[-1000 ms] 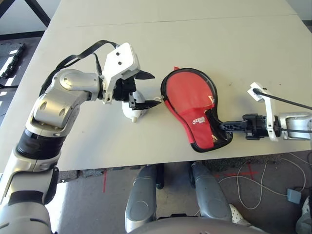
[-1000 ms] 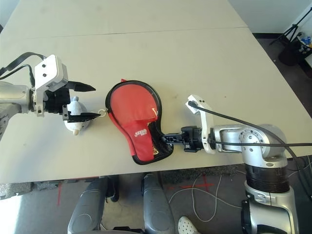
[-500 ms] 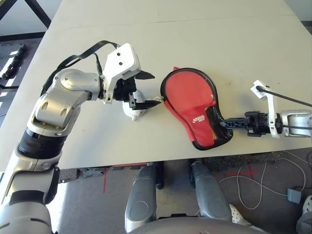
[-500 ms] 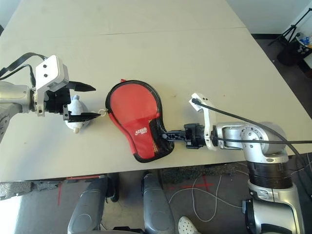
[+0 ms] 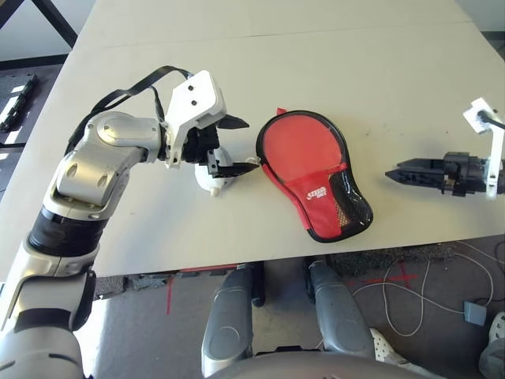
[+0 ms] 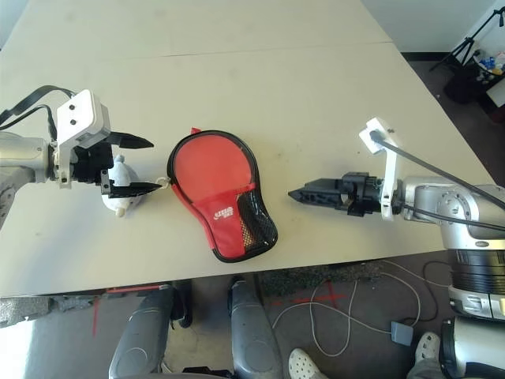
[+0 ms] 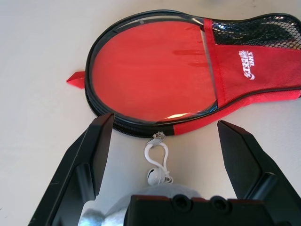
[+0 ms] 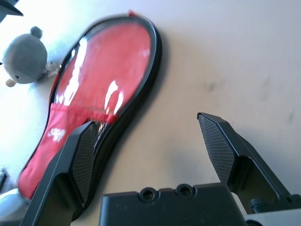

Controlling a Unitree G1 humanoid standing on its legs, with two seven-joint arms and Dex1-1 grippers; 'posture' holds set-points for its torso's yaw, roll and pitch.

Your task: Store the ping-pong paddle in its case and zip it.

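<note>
The red case (image 5: 312, 162) with black trim, mesh pocket and white logo lies flat near the table's front edge. The ping-pong paddle shows red through the case's clear window. On the case's left edge is the zip pull (image 7: 158, 137), from which a white loop runs to a small white plush toy (image 5: 213, 178). My left gripper (image 5: 249, 145) stands open just left of the case, its fingers straddling the toy and loop without gripping them. Well to the right of the case, my right gripper (image 6: 292, 193) is open with nothing in it and points at the narrow end.
The table's front edge (image 5: 260, 260) runs close below the case. A black cable (image 5: 130, 91) loops over my left wrist. Bare tabletop stretches behind the case and between it and my right gripper.
My right gripper has let go of the case's narrow end and drawn back to the right. The case has settled flat and shifted slightly left. The left gripper has stayed put.
</note>
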